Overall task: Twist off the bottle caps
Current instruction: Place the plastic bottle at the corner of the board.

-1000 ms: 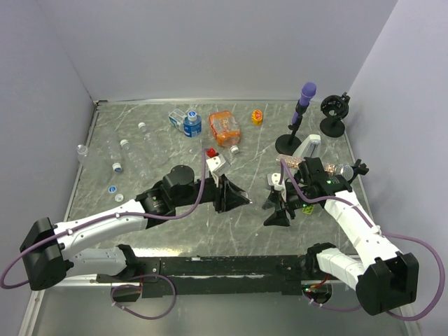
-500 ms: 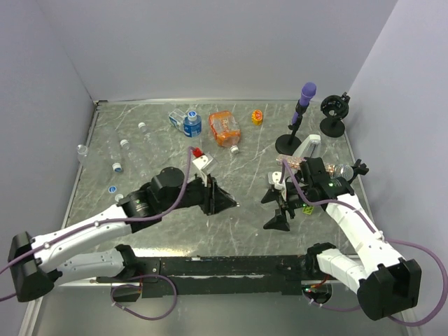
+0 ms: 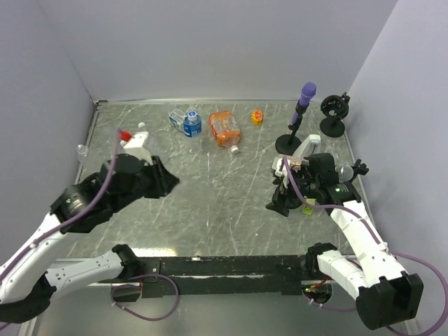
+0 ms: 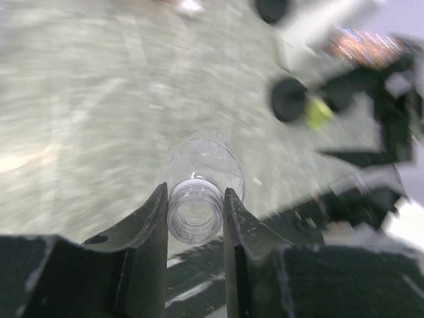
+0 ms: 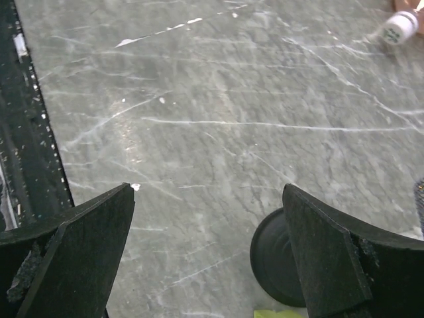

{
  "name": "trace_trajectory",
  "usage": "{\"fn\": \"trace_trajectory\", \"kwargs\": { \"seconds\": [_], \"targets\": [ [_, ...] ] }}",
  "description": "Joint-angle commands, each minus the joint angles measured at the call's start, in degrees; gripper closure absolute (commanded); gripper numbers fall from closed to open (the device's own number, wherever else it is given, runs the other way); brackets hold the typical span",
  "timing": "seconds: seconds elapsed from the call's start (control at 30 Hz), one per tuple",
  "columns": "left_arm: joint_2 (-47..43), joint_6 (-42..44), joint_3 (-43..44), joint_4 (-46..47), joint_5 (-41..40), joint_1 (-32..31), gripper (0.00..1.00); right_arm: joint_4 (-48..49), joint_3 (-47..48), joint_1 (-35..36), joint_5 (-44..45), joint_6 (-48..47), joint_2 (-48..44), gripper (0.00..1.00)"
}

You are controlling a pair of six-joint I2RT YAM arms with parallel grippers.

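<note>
The left end effector (image 4: 195,193) pinches the open neck of a clear bottle (image 4: 207,159), and the right end effector (image 5: 207,192) is spread wide above the grey counter (image 5: 199,86)

motion-blurred tabletop (image 4: 86,119) behind clear bottle (image 4: 201,189)

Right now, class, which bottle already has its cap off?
The clear bottle held between the left fingers: its mouth is open, with no cap. The orange bottle lying at the back has its white cap on.
</note>
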Motion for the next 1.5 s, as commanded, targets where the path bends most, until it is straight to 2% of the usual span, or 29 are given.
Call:
{"fn": "trace_trajectory", "kwargs": {
  "seconds": [0.0, 0.1, 0.23, 0.37, 0.5, 0.57, 0.67, 0.9, 1.2, 1.47],
  "targets": [
    [2.0, -1.8, 5.9, -14.8, -12.3, 5.4, 0.99, 3.6, -0.7, -0.5, 2.8, 2.8, -0.3, 0.01],
    [3.9, 3.0, 7.4, -15.2, -12.6, 14.1, 0.99, 3.7, -0.7, -0.4, 2.7, 3.1, 0.0, 0.01],
    [4.7, 8.8, 6.4, -12.1, -8.6, 26.4, 0.99, 4.0, -0.8, -0.4, 2.8, 3.2, 0.3, 0.01],
    [5.4, 10.8, 2.4, -10.3, -10.9, 38.4, 0.99, 4.0, -0.8, -0.5, 3.1, 3.4, 1.0, 0.01],
    [5.5, 12.2, 0.7, -6.7, -7.2, 52.2, 0.99, 4.1, -0.8, -0.4, 3.4, 3.5, 1.7, 0.01],
    [6.4, 12.1, 0.4, -6.4, -8.9, 56.1, 0.99, 4.2, -0.8, -0.5, 3.5, 3.4, 2.2, 0.01],
    [7.4, 11.1, -0.4, -5.7, -13.8, 59.4, 0.99, 4.2, -0.7, -0.4, 3.5, 3.4, 2.8, 0.01],
    [9.2, 11.7, -1.8, -2.2, -16.8, 66.3, 0.99, 4.3, -0.8, -0.8, 3.7, 3.4, 3.4, 0.01],
    [13.8, 13.3, -4.2, 4.2, -12.9, 73.0, 0.99, 4.2, -1.4, -2.3, 1.7, 3.3, 4.0, 0.01],
    [16.6, 15.2, -3.5, 6.3, -9.2, 74.8, 0.99, 4.2, -1.4, -2.9, 1.2, 3.3, 4.7, 0.01]
  ]
}}
